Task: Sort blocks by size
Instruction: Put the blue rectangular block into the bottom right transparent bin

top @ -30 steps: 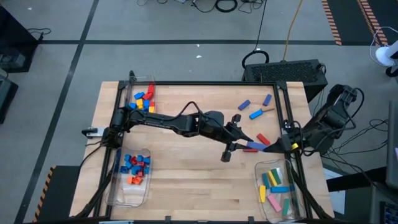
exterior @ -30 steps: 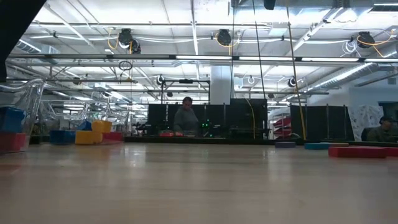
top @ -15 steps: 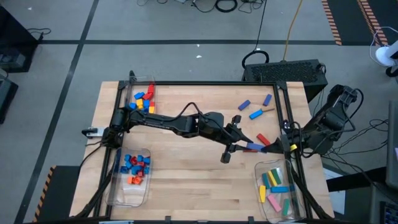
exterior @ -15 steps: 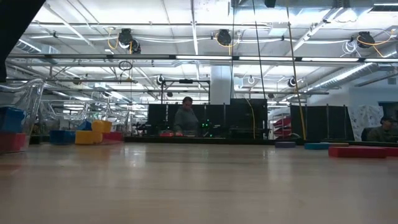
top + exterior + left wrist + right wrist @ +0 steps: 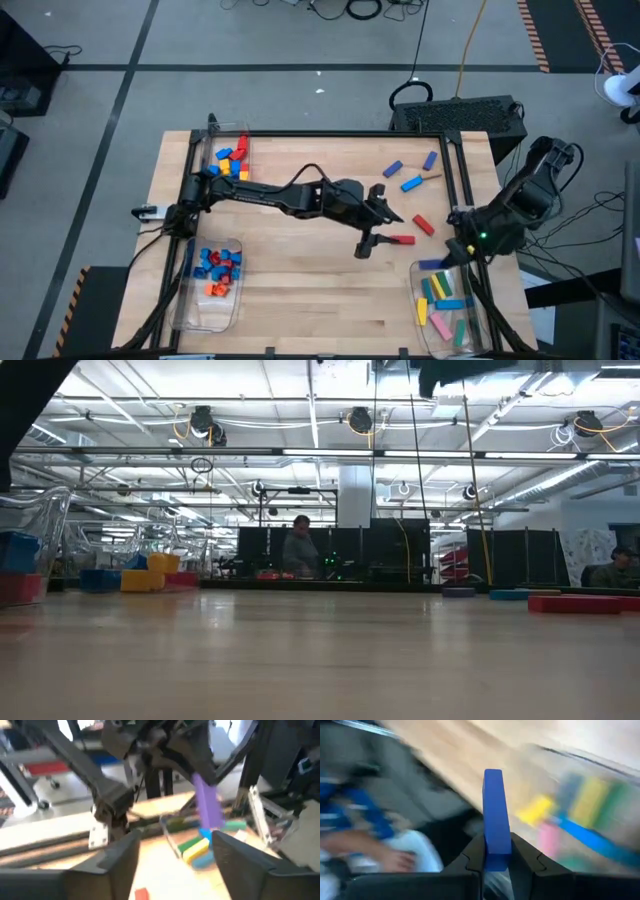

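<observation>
A long blue bar (image 5: 492,810) hangs over the clear bin (image 5: 414,292) at the near right, with my right gripper (image 5: 446,257) shut on it. That bin holds green, yellow, pink and blue long bars (image 5: 445,300). My left gripper (image 5: 392,228) stands open at mid-table; in its wrist view (image 5: 175,845) nothing lies between the fingers. A red block (image 5: 402,240) lies flat on the table just below it, and another red block (image 5: 423,224) lies beside that. Three blue blocks (image 5: 411,184) lie flat at the far right. My right gripper pinches one end of the blue bar (image 5: 492,859) between its two fingers (image 5: 472,855). The fingers slant down toward the bin, and the bar runs on along them beyond the tips. Its free end (image 5: 209,820) hangs clear above the bars in the bin.
Two more clear bins stand along the left side: one at the far left (image 5: 228,160) with mixed small blocks, one at the near left (image 5: 212,280) with blue, red and orange ones. A black frame (image 5: 463,190) runs along the table's right edge. Bare wood lies mid-table near the front.
The blue bar was held between both grippers at mid-table. My right gripper has carried it off toward the near right bin and tipped down. My left gripper has let go of the bar and stays where it was.
</observation>
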You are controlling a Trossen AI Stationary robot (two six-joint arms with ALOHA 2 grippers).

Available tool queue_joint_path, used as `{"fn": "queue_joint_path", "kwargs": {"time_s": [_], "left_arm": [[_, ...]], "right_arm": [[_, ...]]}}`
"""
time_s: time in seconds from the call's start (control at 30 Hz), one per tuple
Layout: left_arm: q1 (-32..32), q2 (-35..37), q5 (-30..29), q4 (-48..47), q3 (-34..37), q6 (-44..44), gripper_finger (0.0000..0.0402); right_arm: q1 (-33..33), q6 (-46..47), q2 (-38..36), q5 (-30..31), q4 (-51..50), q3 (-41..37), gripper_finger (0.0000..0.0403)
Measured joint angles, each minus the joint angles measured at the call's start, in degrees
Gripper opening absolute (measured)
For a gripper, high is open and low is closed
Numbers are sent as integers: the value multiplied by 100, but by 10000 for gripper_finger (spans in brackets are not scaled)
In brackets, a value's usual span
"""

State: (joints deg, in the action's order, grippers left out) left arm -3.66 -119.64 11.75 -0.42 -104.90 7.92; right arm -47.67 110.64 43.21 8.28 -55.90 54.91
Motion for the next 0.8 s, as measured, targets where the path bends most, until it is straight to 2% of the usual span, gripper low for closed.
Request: {"fn": "queue_joint_path", "kwargs": {"time_s": [0.1,0.2,0.33,0.6,0.8], "left_arm": [[39,-239,-45,-191,-11,-9,281],[54,-552,-41,-241,11,-11,293],[89,-922,-69,-36,-6,-20,295],[192,-1679,-182,749,-2,-17,297],[241,-2077,-574,894,0,-9,297]], "right_arm": [[-5,147,9,-1271,-590,-7,40],[-14,300,62,-2319,-854,-4,39],[-8,413,352,-2723,-961,-6,39],[-12,-22,1412,-3710,-490,-362,45],[-8,-171,2039,-3672,-35,-380,90]]}}
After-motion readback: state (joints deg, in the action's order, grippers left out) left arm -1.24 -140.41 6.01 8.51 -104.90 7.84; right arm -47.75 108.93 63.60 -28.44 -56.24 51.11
